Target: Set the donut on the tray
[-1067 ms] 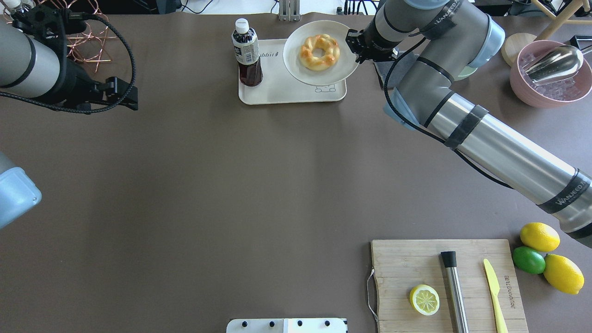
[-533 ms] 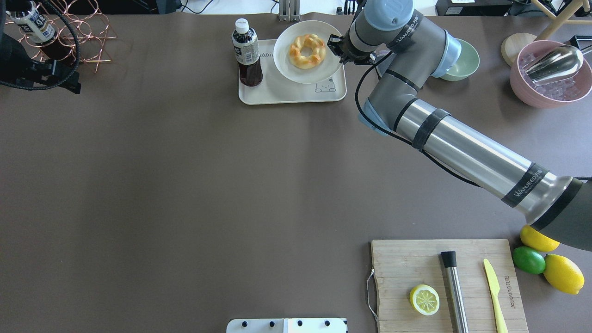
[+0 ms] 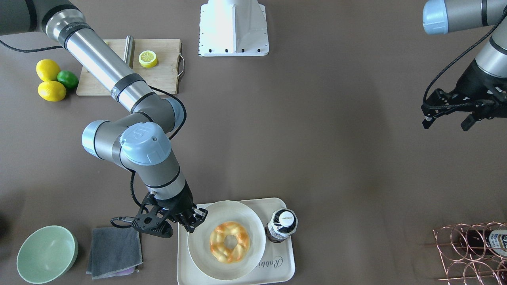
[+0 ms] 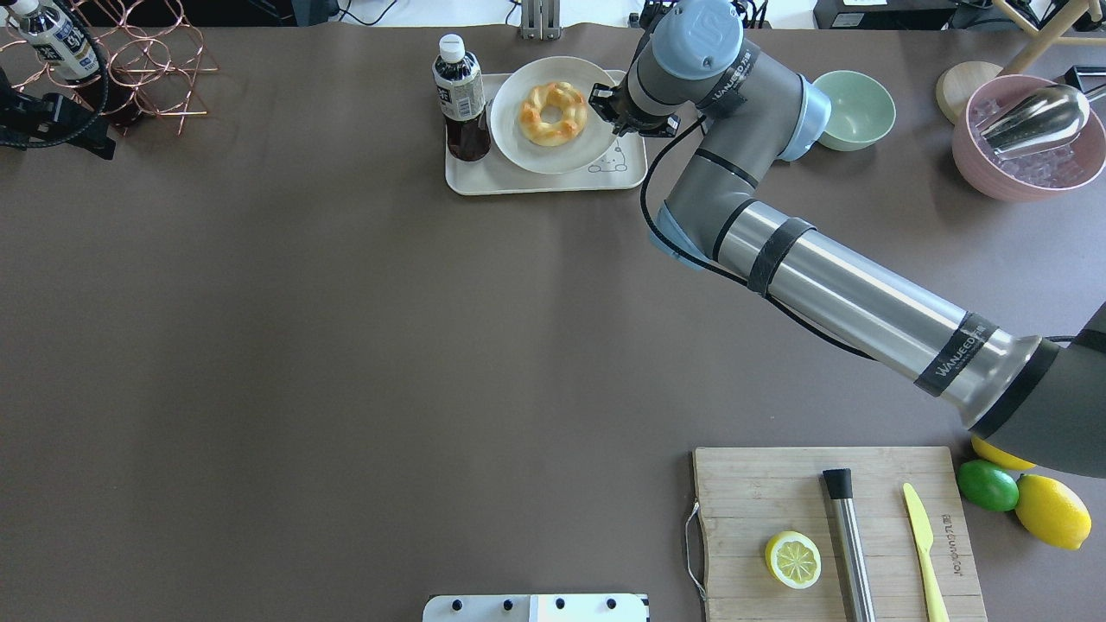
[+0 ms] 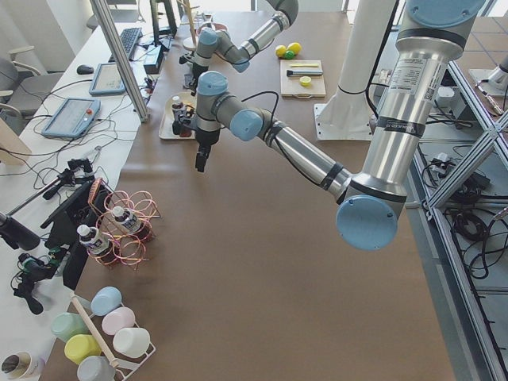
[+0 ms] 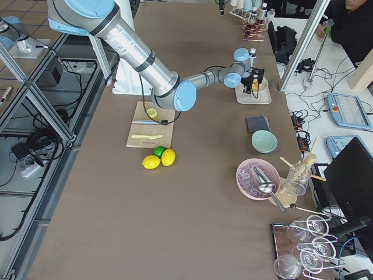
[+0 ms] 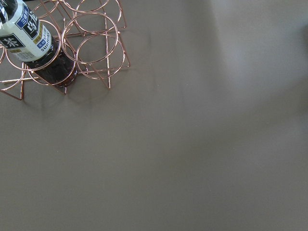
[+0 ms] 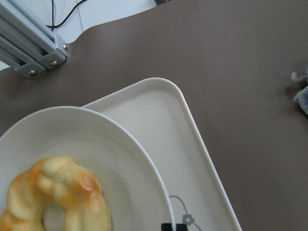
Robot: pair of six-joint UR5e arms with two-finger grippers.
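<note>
The donut (image 4: 553, 113) lies flat in the middle of a round white plate (image 4: 529, 154) that sits on the tray (image 4: 484, 179), just beside a dark bottle (image 4: 462, 104). It looks light, soft and glaze-sticky, likely to squash under a hard pinch, so the stiff plate rim seems the safer hold. The right gripper (image 3: 193, 220) appears pinched narrow on that rim, on the side away from the bottle; the left gripper (image 3: 444, 123) hangs wide and empty, well apart.
</note>
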